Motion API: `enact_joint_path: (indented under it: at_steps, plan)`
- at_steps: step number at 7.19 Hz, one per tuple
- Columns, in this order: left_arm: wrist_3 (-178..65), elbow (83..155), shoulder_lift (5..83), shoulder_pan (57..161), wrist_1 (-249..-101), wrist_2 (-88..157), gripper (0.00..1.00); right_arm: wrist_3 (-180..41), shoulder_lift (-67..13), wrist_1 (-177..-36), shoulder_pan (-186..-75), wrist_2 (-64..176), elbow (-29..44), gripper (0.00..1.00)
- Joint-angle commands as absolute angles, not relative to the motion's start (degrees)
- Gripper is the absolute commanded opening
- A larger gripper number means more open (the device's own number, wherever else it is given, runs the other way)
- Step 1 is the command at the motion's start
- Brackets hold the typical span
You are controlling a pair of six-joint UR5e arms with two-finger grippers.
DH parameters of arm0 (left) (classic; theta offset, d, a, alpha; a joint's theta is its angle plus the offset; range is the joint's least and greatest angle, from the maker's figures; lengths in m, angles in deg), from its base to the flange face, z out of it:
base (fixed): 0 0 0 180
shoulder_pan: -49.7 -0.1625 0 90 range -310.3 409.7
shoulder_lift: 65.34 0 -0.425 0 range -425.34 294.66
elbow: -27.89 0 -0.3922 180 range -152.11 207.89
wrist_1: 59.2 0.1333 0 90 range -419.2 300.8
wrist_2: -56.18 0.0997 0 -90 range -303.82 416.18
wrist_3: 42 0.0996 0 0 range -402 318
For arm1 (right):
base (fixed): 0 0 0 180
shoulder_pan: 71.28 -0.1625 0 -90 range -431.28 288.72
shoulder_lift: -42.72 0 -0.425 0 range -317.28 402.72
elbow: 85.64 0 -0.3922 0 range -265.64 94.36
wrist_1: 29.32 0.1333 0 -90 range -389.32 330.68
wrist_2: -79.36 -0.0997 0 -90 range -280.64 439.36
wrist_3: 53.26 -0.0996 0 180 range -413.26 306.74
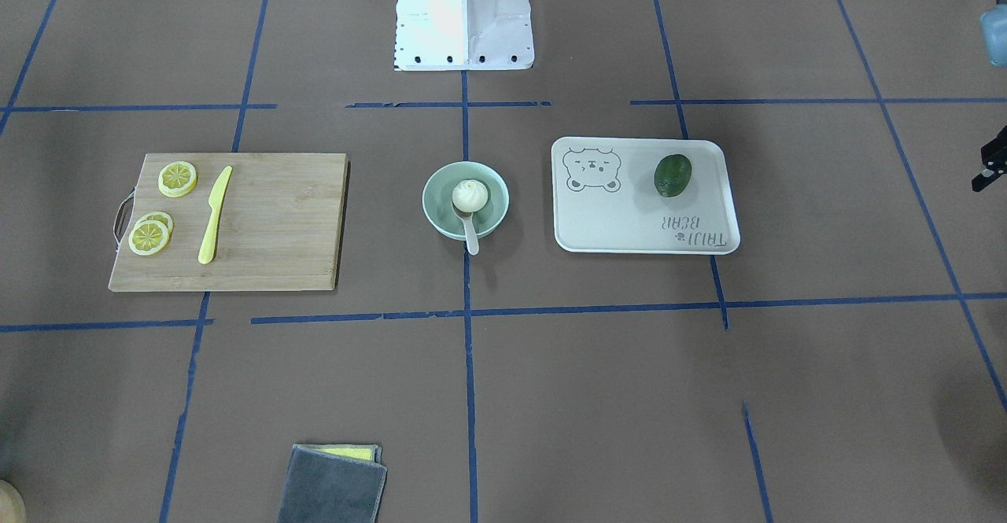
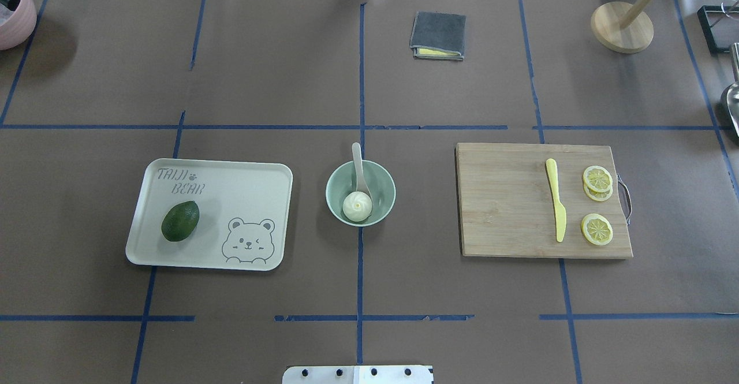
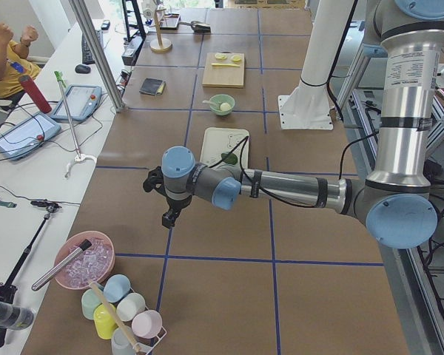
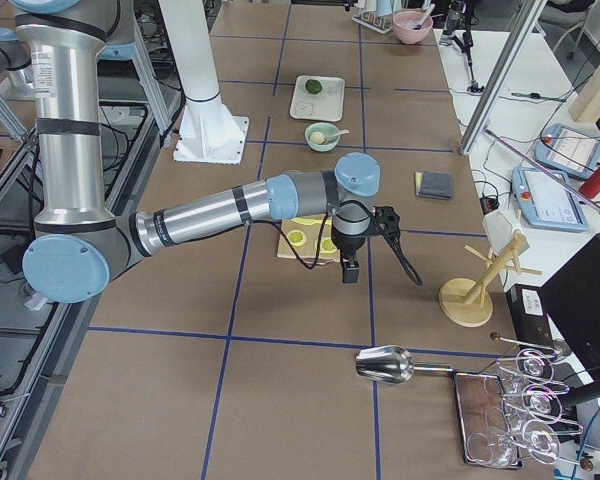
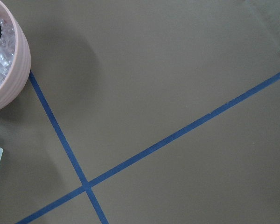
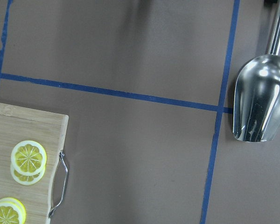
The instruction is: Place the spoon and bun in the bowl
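Inside the bowl (image 2: 385,190), the bun (image 2: 357,206) covers the scoop of the spoon (image 2: 358,164); we see only its handle, leaning out over the bowl's rim. The left gripper (image 3: 168,216) and right gripper (image 4: 348,268) are well apart from the bowl and show clearly only in the side views, their jaws wide open. A dark piece at the front-facing view's edge is perhaps the left one. Far from the bowl, a pink tub (image 2: 17,20) and a metal scoop (image 6: 261,102) are cut off by picture edges.
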State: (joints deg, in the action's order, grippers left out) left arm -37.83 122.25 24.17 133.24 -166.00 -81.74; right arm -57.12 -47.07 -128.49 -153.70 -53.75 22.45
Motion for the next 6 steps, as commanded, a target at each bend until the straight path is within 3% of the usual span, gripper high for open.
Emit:
enact_joint_path:
  at_steps: [1, 5, 6]
  plan:
    - [-39.7, 120.5, 22.5, 139.9, -165.7, -85.2, 1.00, -56.6, -46.4, -128.4, -153.6, -53.4, 19.4, 1.00]
    - [-49.1, 124.7, 22.9, 139.5, -165.8, -85.2, 1.00, -56.8, -46.0, -128.5, -153.5, -54.1, 17.9, 1.00]
    - [-52.3, 124.6, 22.9, 134.3, -168.9, -85.2, 1.00, -56.8, -46.0, -128.5, -153.5, -54.7, 17.8, 1.00]
